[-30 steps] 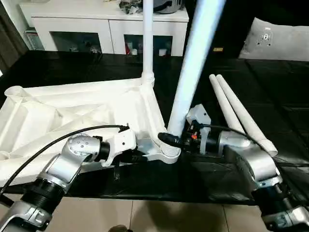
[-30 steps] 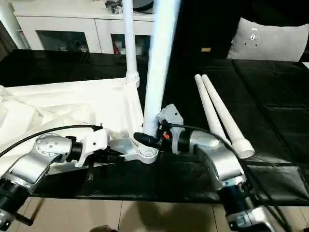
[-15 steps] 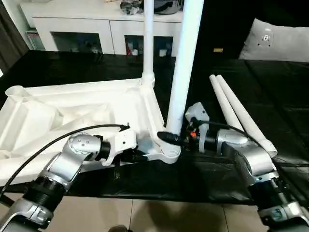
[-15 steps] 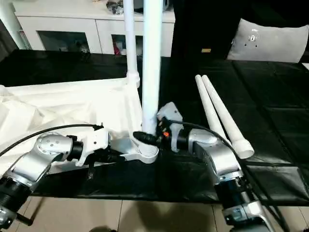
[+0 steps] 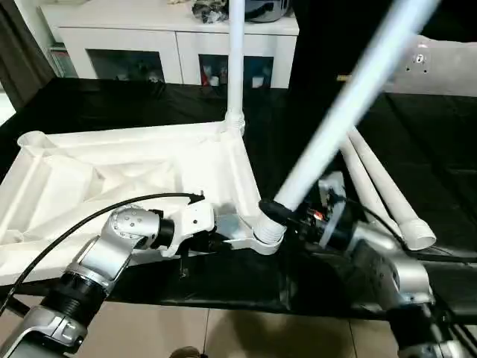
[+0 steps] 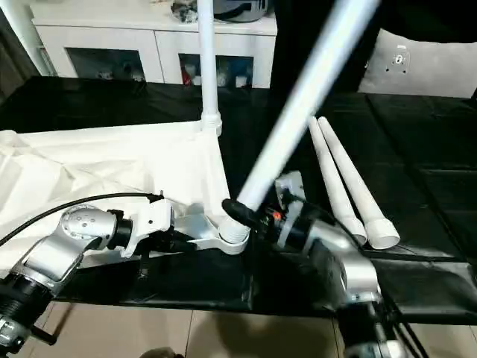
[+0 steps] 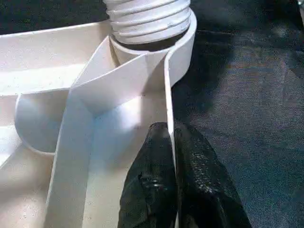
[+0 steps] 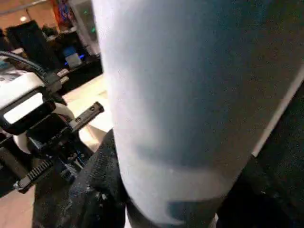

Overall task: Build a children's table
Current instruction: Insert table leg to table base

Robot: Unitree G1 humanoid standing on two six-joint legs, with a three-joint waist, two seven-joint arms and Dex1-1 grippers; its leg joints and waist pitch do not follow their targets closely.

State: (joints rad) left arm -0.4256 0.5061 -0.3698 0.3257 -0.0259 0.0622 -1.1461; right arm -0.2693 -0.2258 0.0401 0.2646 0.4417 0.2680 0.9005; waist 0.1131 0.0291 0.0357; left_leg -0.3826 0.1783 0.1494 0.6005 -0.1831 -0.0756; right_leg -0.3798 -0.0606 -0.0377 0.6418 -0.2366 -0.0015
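the left pincer [image 7: 173, 156] is pinched closed on the thin side wall of the upside-down table top [image 5: 134, 171], just short of the near corner socket [image 5: 267, 233], pinning the top to the black worktop [image 5: 432, 149]. close beside it on the other side of that socket, the right pincer [image 5: 277, 212] grips the thick end of a white leg [image 5: 350, 97], its fingers [image 8: 95, 185] wrapped around the shaft. the leg's end sits at the socket, but the shaft leans steeply away, up and toward the robot's right, not upright.

judging from this, the step in hand is seating the leg in the socket. to do it well, the right wrist should bring the shaft vertical over the socket before any turning or pushing, or the ribbed end may bind or cross. the left pinch should hold firm so the top does not slide.

beyond the socket, a fitted leg [image 5: 235, 67] stands upright in the far corner. past the right pincer, two spare legs [image 5: 384, 190] lie side by side, touching. a white cabinet [image 5: 179, 45] stands farthest off.
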